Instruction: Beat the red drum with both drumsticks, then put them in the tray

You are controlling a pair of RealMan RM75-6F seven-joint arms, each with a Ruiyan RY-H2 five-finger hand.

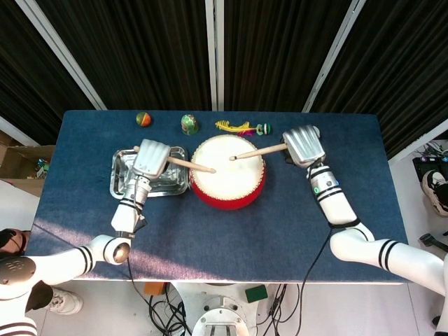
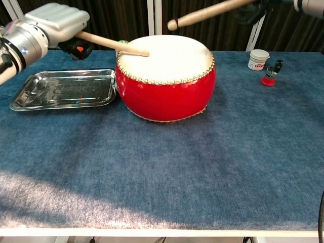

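Blue table [image 2: 202, 167] carries red drum [image 2: 167, 91] and tray [image 2: 63, 89].

red drum [image 2: 166, 93] upright mid-table | my left stick [image 2: 114, 44] tip on skin | right stick [image 2: 207, 12] raised | steel tray [image 2: 65, 89] beside drum
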